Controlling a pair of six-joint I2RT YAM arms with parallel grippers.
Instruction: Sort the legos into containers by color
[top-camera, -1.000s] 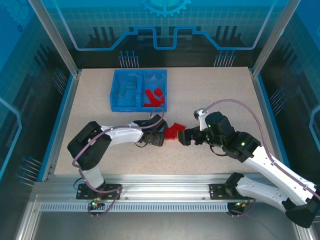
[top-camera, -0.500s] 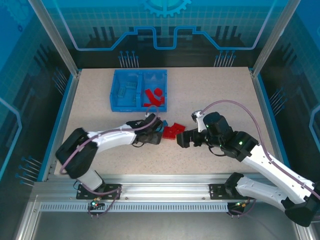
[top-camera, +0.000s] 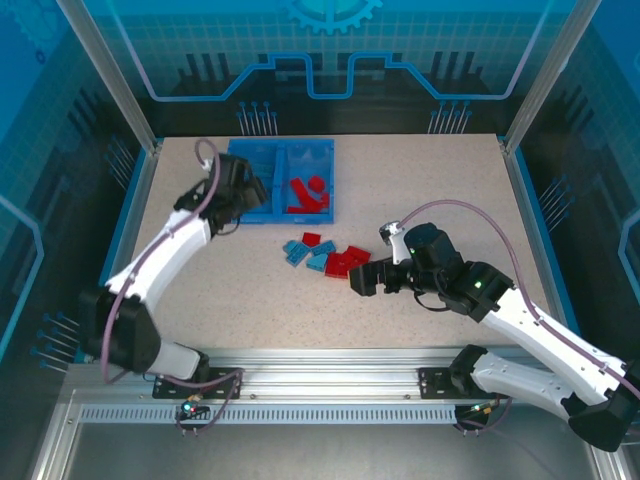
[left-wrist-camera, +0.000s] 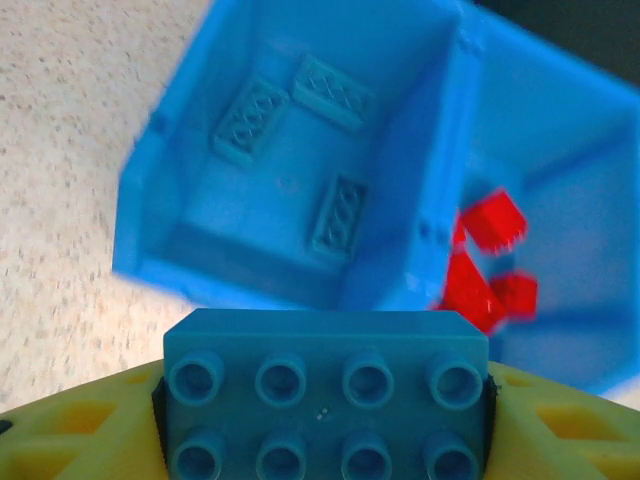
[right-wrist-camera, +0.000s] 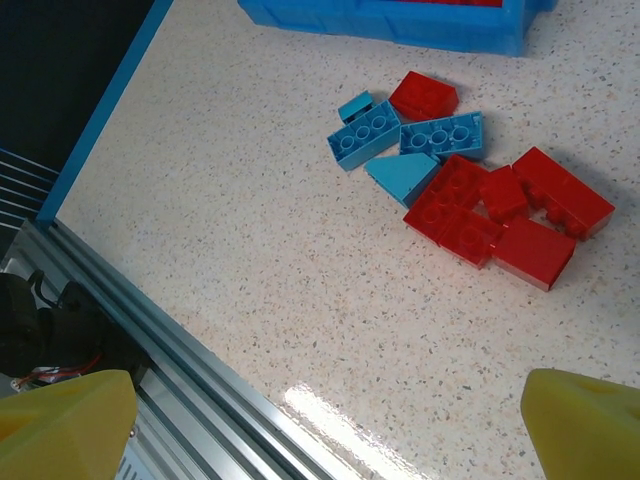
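We are at the deposit step: the left end effector (top-camera: 245, 195) grips a light blue brick (left-wrist-camera: 325, 390) just at the left compartment (left-wrist-camera: 290, 160) of the bin (left-wrist-camera: 230, 285), which sits toward the far edge of the tabletop (top-camera: 200, 290) with red bricks (left-wrist-camera: 470, 290) in its right compartment (left-wrist-camera: 560, 150). The next move calls for centring the brick over the left compartment and releasing it clear of the divider (left-wrist-camera: 455, 130). The right end effector (top-camera: 362, 281) hovers wide open and empty beside the loose pile (right-wrist-camera: 470, 190) at mid-tabletop, placed for the next pick.

Lab test cell: aluminium frame (top-camera: 330, 385), blue panels (top-camera: 330, 60).
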